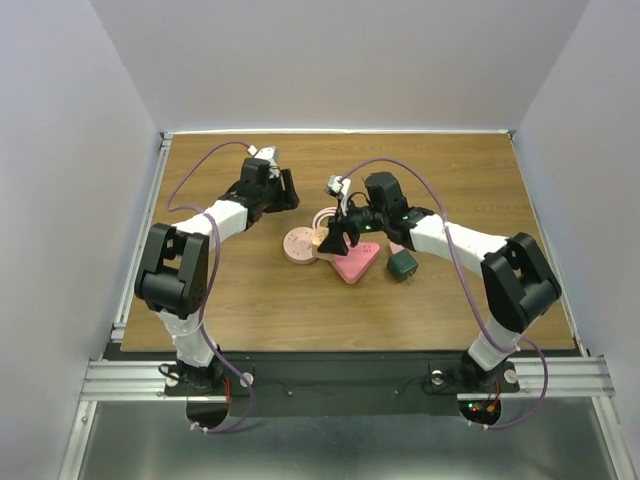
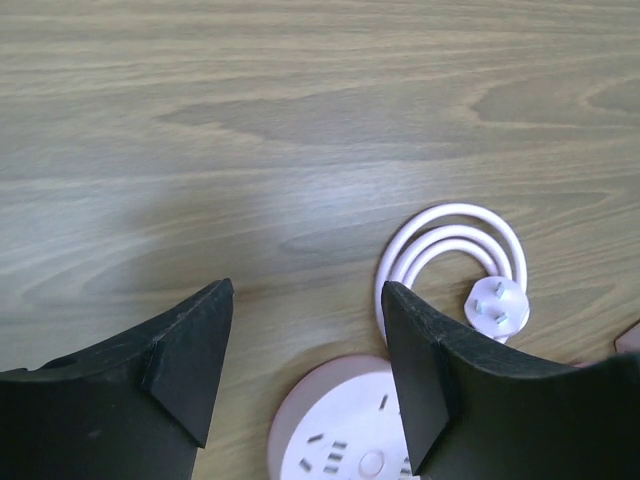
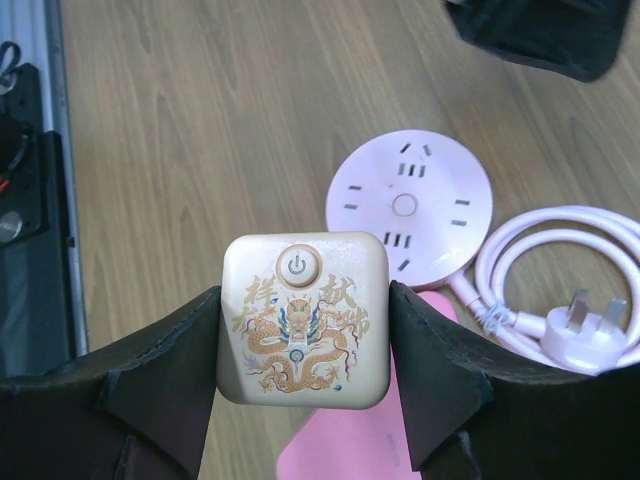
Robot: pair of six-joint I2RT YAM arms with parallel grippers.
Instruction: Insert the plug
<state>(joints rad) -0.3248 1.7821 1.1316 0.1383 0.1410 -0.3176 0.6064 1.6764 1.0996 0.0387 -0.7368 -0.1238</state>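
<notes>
**Plug held in the right jaws, socket just ahead and off to one side**

Your right jaws are clamped on the two side faces of the cream square plug with a gold dragon print and a round power button (image 3: 303,320). That printed face looks back at the wrist camera, so the pins are hidden. I judge they point away from the camera, toward the surface (image 1: 450,180).

The target is the round pink socket hub (image 3: 410,205), which lies flat. In the right wrist view it sits beyond the fingertips and a little to the right of the plug, which covers part of its near edge. You need to carry the plug forward and across until it is centred over one socket group, then go straight down. The square body has no long axis, so square its edges to the slot pattern.

Every slot you can see on the hub is empty. Its coiled pink cord (image 3: 560,250) and pale three-pin mains plug (image 3: 585,325) lie loose beside it.

Your left jaws stand open with nothing between them, above bare wood at the hub's edge. The right arm is nearer. The left could steady the hub if it slides.
</notes>
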